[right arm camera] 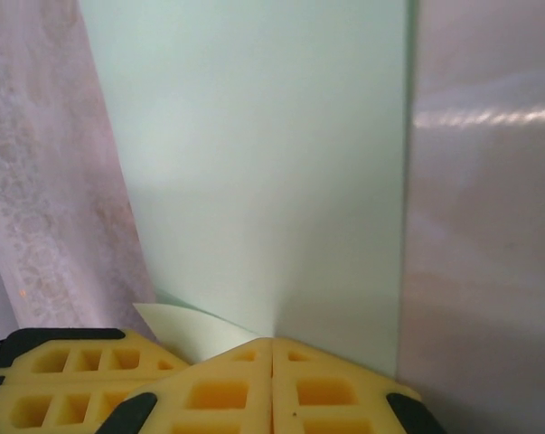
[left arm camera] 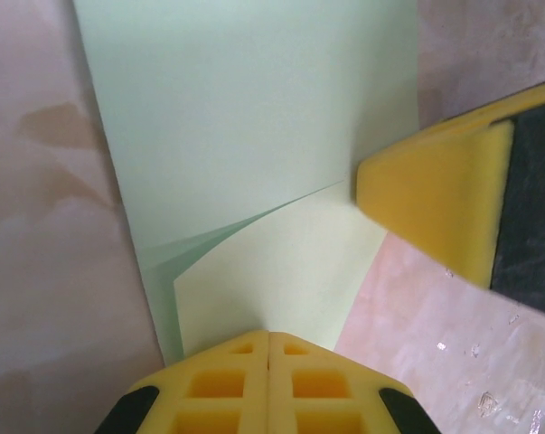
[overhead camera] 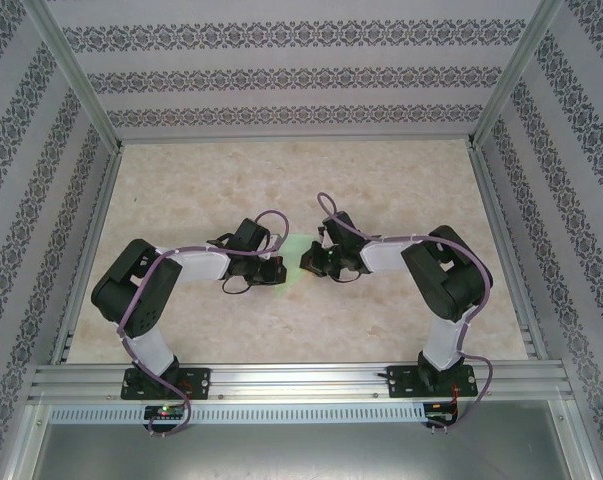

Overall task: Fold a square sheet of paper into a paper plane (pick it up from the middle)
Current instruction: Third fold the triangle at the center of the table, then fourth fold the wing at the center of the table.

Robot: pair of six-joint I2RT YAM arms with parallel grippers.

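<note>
patterned wallpaper (overhead camera: 281,75) closes off three sides of a pale, marbled table (overhead camera: 281,180), with a metal rail (overhead camera: 301,380) along the near edge where my arms are bolted. both arms bend inward, so my left gripper (overhead camera: 277,268) and my right gripper (overhead camera: 311,262) meet over the middle of the table. the sheet of paper (overhead camera: 294,250) shows as a small pale green patch between them.

on my left wrist camera, my yellow pads (left arm camera: 245,362) are pressed flat together on the near edge of the sheet, with no gap. the paper runs away from them as a broad, smooth green plane with straight sides. a lighter, yellower flap with a curved upper edge lies over the near part, and a thin sliver of another layer peeks out along its left side. one yellow pad (left arm camera: 435,212) of my right gripper reaches the sheet's right edge.

on my right wrist camera, that gripper is shut on top of the paper, pads together. the sheet looks plain and unmarked there, with a small curled corner just left of the pads. whether the sheet rests on the table or hangs clear of it, i cannot tell.
</note>
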